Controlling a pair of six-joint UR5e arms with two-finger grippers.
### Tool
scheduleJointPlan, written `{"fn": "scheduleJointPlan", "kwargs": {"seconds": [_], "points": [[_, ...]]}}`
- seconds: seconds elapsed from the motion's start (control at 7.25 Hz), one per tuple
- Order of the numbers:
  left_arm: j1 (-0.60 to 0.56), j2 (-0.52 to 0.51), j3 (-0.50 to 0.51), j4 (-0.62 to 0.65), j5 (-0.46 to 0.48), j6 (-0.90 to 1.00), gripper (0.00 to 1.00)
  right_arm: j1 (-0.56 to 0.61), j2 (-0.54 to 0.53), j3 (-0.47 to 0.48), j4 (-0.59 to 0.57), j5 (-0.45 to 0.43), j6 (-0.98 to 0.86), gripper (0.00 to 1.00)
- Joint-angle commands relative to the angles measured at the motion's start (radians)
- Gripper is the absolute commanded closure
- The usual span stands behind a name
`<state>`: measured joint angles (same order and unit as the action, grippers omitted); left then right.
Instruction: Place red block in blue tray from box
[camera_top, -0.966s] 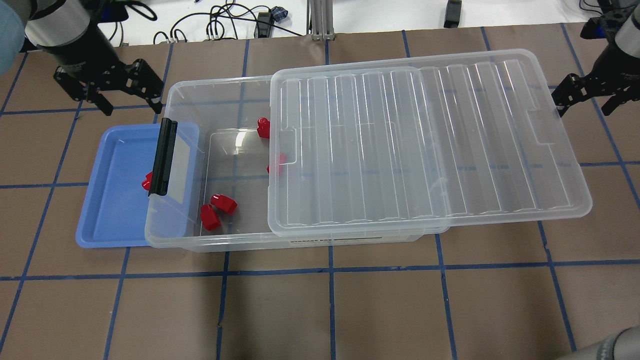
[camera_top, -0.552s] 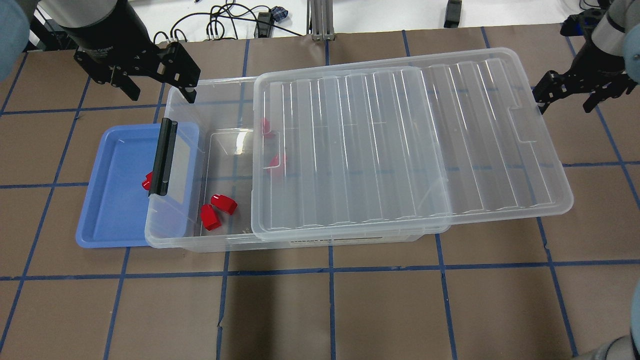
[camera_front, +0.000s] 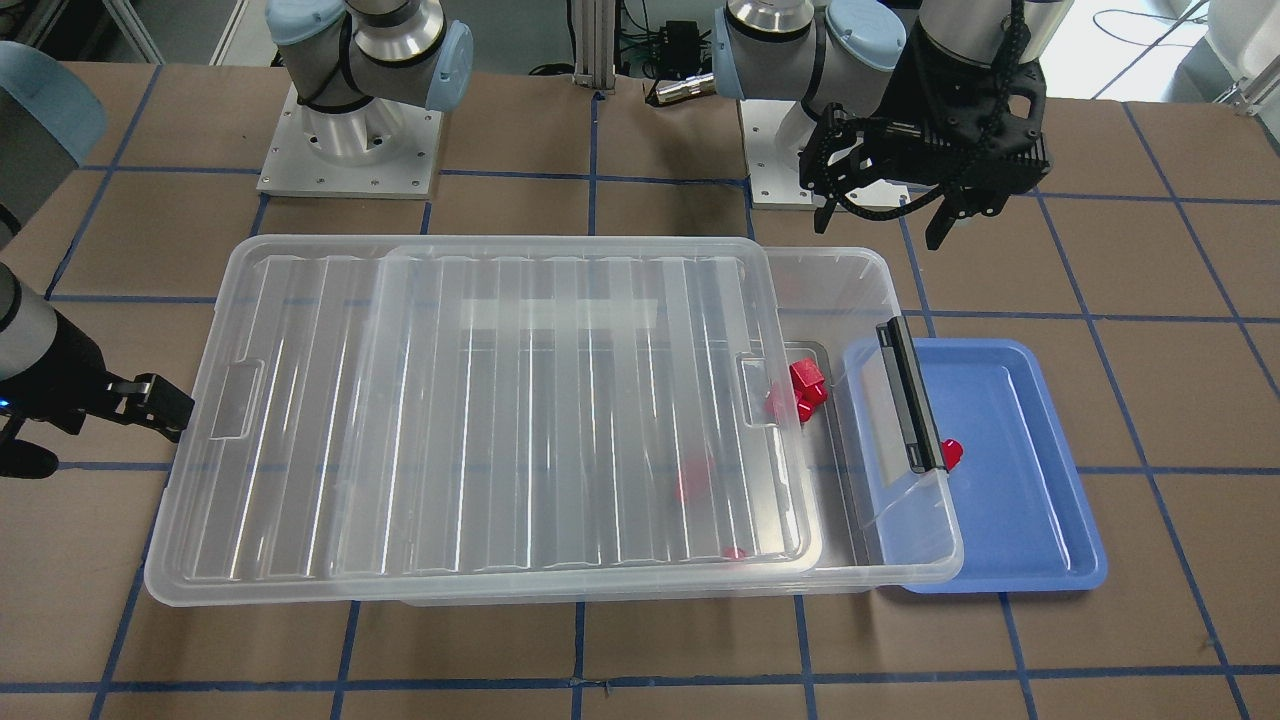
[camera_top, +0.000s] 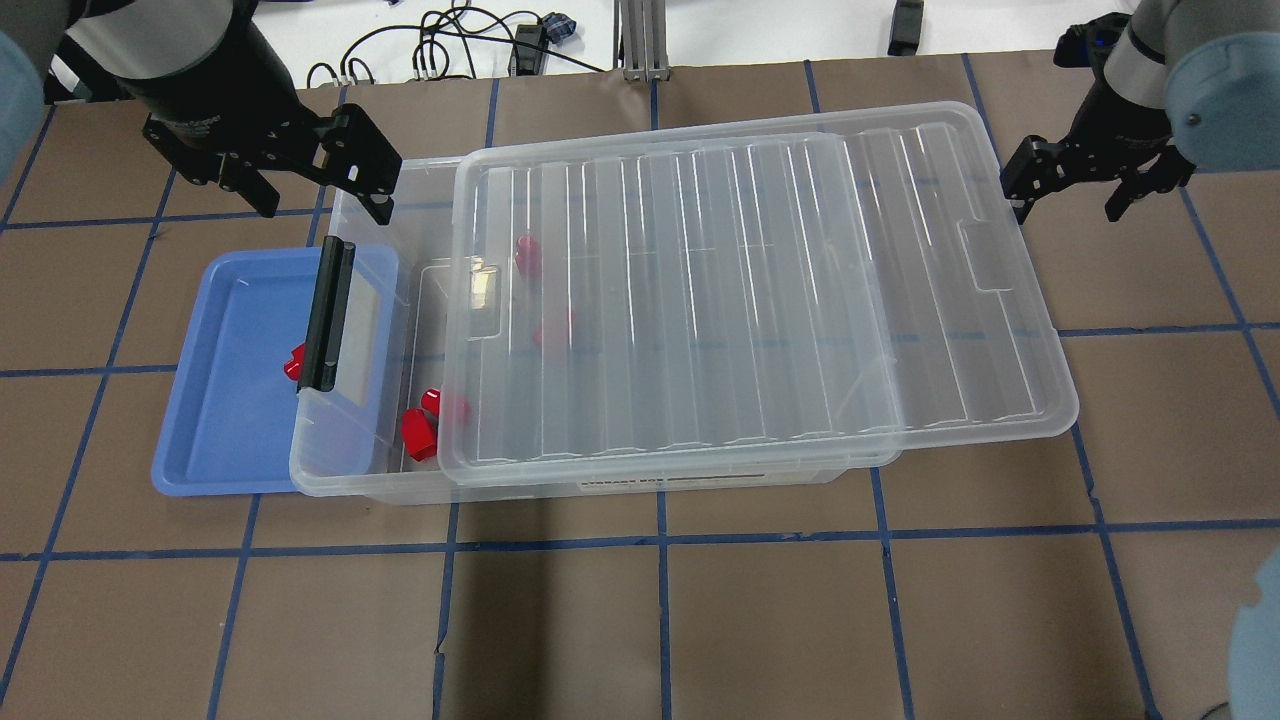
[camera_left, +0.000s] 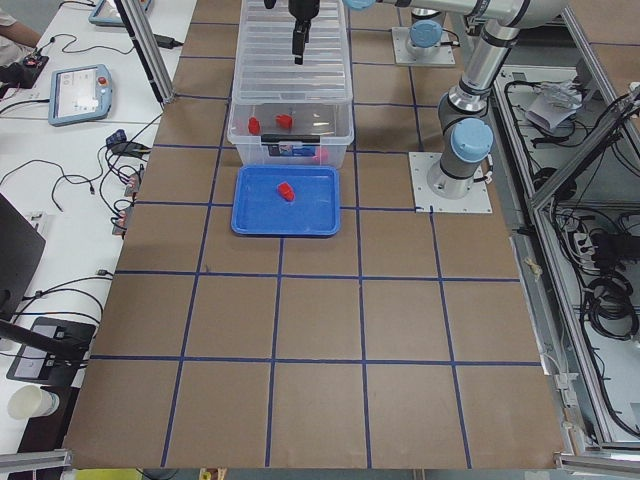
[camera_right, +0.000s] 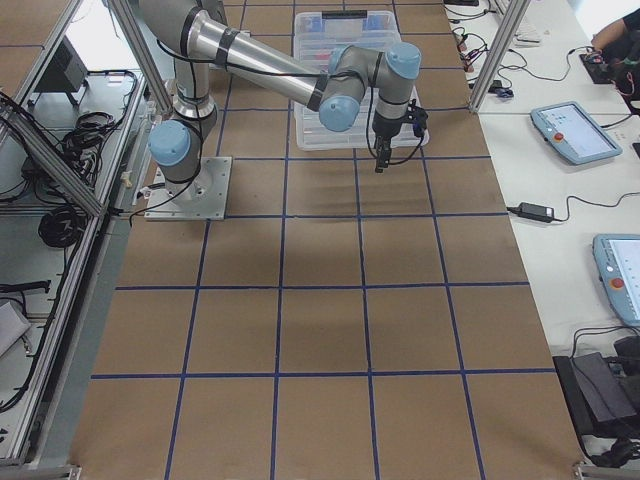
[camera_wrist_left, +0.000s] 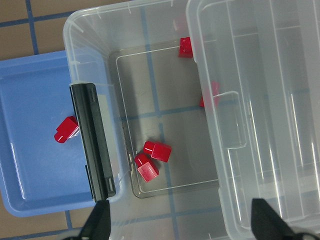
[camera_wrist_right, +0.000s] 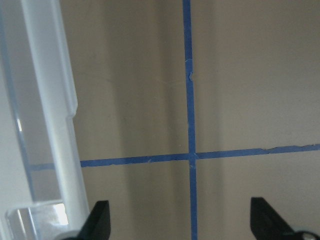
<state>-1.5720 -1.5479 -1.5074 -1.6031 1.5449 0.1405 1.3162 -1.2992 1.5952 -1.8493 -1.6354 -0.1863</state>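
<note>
While one red block (camera_wrist_left: 66, 129) lies in the blue tray (camera_top: 230, 330), just beside the black latch (camera_top: 328, 315) of the box (camera_top: 410, 172), four look-alikes (camera_top: 418, 435) lie inside the box under the offset lid (camera_top: 760, 290). Left gripper (camera_top: 320, 205): jaws apart, empty, near the box's tray-end corner. Right gripper (camera_top: 1068, 205): jaws apart, empty, beside the lid's end.

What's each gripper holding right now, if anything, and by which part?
Nothing is held: the left gripper and right gripper are both open and empty.
</note>
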Motion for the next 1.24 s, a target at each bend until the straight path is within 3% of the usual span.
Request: {"fn": "scheduleJointPlan", "kwargs": {"seconds": [0.0,1.1], "points": [[0.001,0.002,-0.037,0.037,0.000,0.001,0.00,0.064,0.001,0.000,-0.001,0.000,0.089,0.00],[0.000,0.032,-0.014,-0.031,0.011,-0.016,0.00,0.129,0.006,0.000,0.007,0.037,0.149,0.00]]}}
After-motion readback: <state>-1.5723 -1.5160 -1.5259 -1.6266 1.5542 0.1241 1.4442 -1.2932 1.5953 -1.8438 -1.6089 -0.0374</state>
